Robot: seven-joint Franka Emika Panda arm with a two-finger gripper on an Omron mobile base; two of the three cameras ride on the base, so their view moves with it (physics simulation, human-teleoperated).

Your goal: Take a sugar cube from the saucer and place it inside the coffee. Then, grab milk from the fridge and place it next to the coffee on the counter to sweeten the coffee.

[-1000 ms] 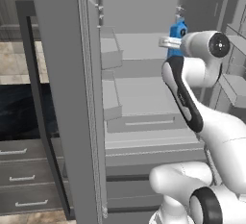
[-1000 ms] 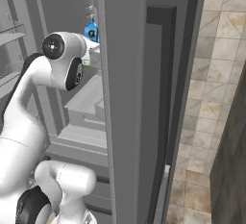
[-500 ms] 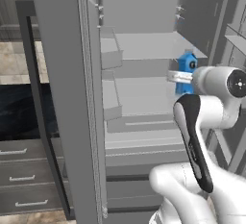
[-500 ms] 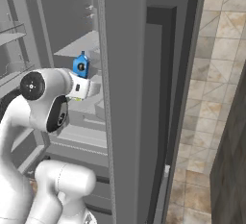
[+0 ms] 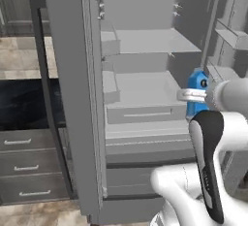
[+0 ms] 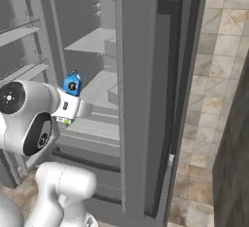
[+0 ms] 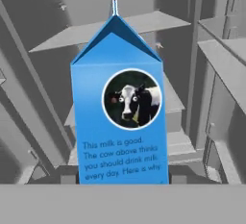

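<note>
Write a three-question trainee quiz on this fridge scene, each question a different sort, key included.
1. True or false: the gripper holds the milk.
2. The milk carton is: A) lying on a shelf B) upright in the gripper C) on the counter.
3. Fill in: the carton's round picture shows a ____.

Key: 1 true; 2 B; 3 cow. The fridge stands open, its grey shelves behind the blue carton.
</note>
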